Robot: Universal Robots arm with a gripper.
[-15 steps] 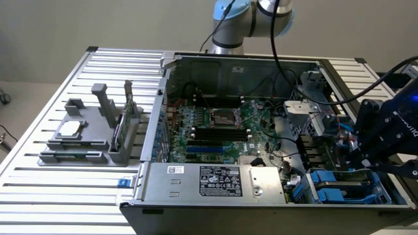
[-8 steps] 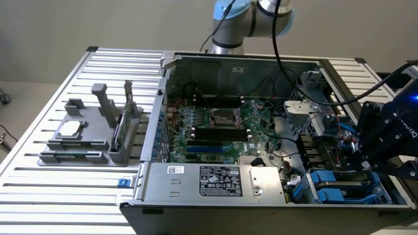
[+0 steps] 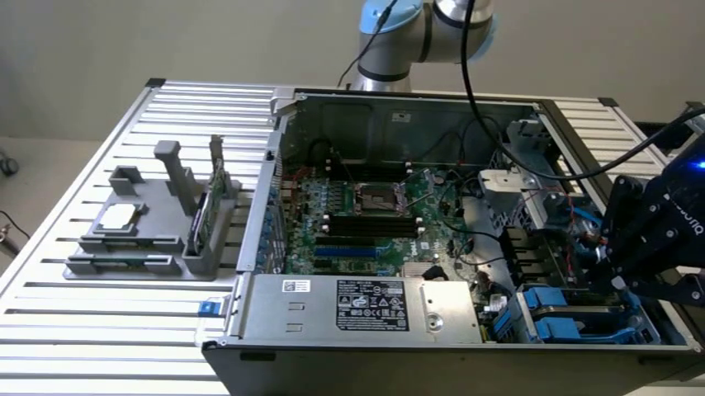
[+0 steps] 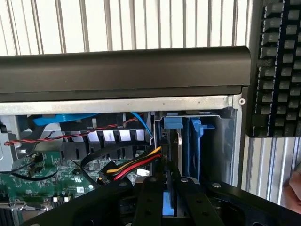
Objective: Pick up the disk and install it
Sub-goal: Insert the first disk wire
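Jaws nearly closed, clamped on edge of disk point(image 4: 179, 146), upright and seemingly partway into drive bay point(image 4: 216, 146), approx 4 o'clock corner of PC case point(image 3: 441, 367) in exterior view. Risk of binding blue rails point(image 4: 195, 134) on bay walls w/ any tilt. Of snagging or pinching yellow/red pwr cable point(image 4: 134, 165) just beside slot. Of slipping from thin grip if pushed misaligned.
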